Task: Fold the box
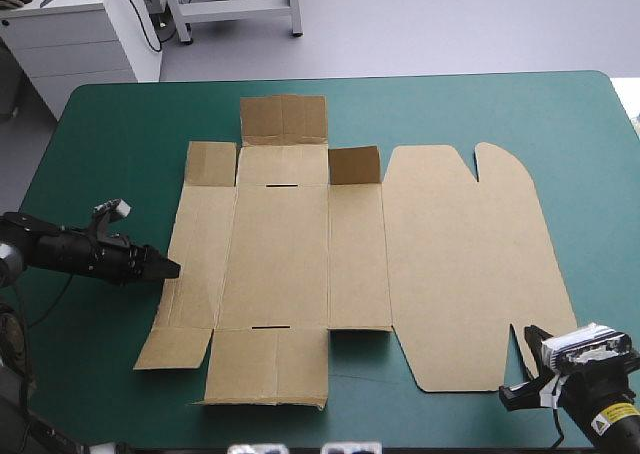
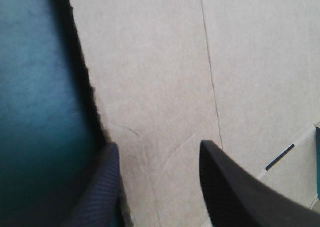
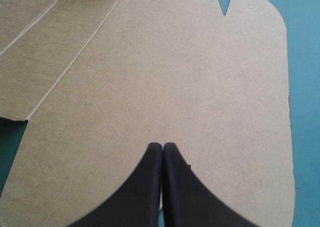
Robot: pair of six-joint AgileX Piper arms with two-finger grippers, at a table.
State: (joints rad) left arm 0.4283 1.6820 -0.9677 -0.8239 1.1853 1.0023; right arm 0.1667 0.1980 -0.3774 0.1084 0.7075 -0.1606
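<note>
The brown box [image 1: 300, 254] lies spread as a flat cut sheet in the middle of the teal-green table [image 1: 110, 134]. Its three far flaps [image 1: 285, 119] stand slightly raised, and the rounded lid panel [image 1: 470, 264] lies flat on the right. My left gripper [image 1: 172, 269] is low at the sheet's left edge. In the left wrist view it [image 2: 160, 157] is open, with one finger [image 2: 100, 187] beside the board's edge and the other over the board [image 2: 165, 62]. My right gripper [image 1: 530, 339] is at the lid's near right edge. Its [image 3: 162, 147] fingers are shut in one arch over the lid [image 3: 165, 62].
A white cabinet [image 1: 85, 39] stands just beyond the table's far left corner. A grey metal frame [image 1: 240, 9] stands beyond the far edge. Bare teal-green cover surrounds the sheet, widest at the far right [image 1: 580, 144] and the left.
</note>
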